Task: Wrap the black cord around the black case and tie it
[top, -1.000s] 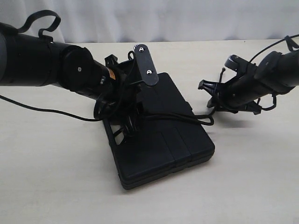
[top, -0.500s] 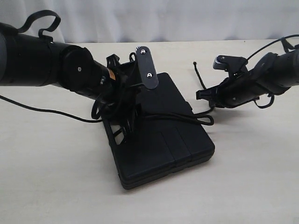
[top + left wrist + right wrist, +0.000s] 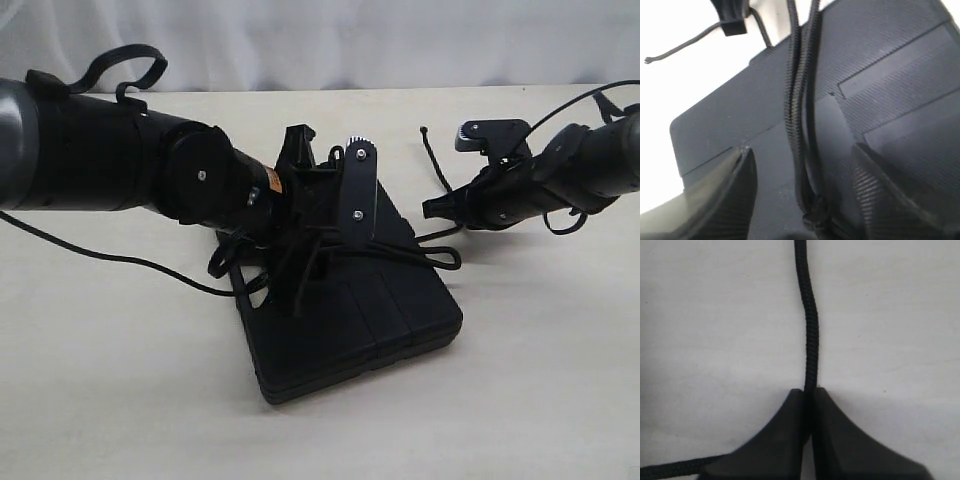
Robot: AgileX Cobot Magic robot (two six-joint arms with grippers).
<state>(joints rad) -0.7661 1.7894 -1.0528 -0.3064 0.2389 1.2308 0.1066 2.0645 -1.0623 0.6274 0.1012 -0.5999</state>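
Note:
The black case (image 3: 370, 320) lies flat in the middle of the table. The black cord (image 3: 400, 254) crosses its lid in two strands, then runs off its right side. My right gripper (image 3: 432, 208) is shut on that cord beside the case. The cord's free end (image 3: 436, 160) rises past the gripper to a small knotted tip. In the right wrist view the cord (image 3: 811, 330) comes out from between the closed fingertips (image 3: 809, 390). My left gripper (image 3: 325, 190) hangs open over the lid. It straddles the two strands (image 3: 799, 100) and a knot (image 3: 812, 220) on the case (image 3: 880, 75).
The case sits on a pale table (image 3: 120, 400), and a white curtain (image 3: 300, 40) hangs behind. The left arm's own cable (image 3: 120, 258) trails over the table to the left of the case, and another cable loops above that arm (image 3: 125, 62).
My right gripper has shut on the cord and turned, so the free end now stands up beside it. My left arm has moved right, further over the case, still open.

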